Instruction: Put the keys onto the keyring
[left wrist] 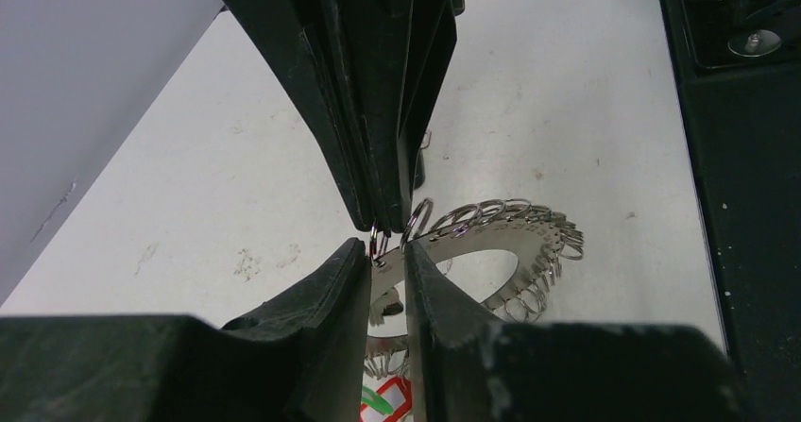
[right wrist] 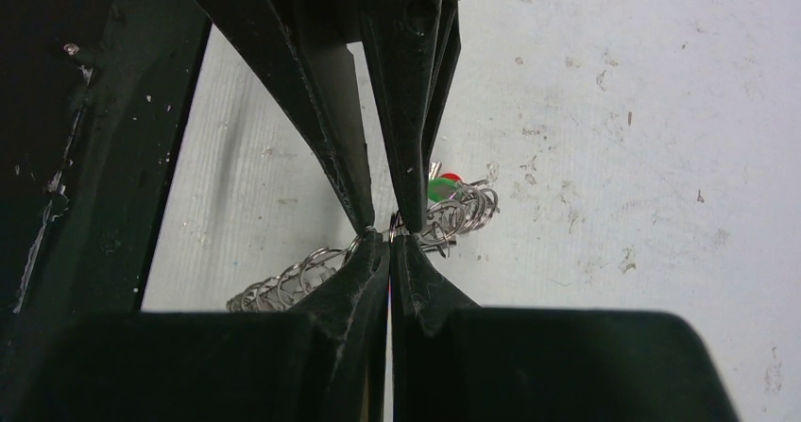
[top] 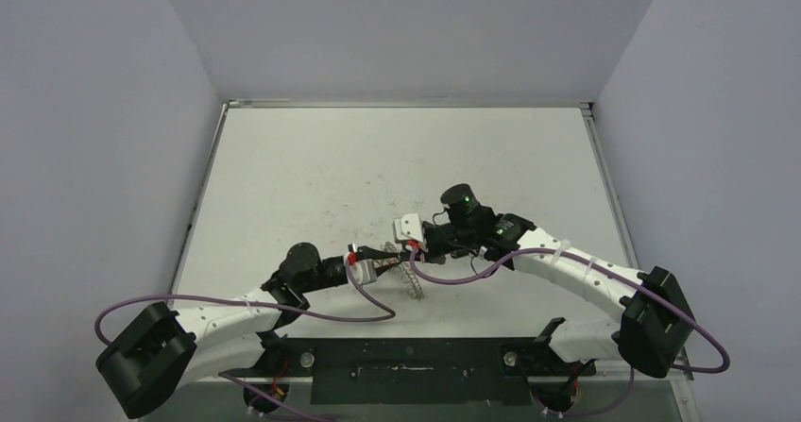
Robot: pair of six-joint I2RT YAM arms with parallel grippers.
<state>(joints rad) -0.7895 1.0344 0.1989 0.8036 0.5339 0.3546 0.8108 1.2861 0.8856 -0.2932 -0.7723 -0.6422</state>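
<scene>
At mid-surface (top: 312,177), the keyring (left wrist: 482,240) hangs tilted between both arms, its long axis running from the fingertips toward the near edge. The right gripper (right wrist: 390,243) fingers pinch one rim loop shut. The left gripper (left wrist: 386,263) fingers narrowly flank the rim, grip unclear.

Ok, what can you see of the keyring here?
The keyring is a flat silvery metal band with a wide hole, its outer edge fringed with small wire loops, and it carries a green tag. It sits tilted between both hands: the right hand, shut, pinches one loop; the left hand straddles its rim.
</scene>
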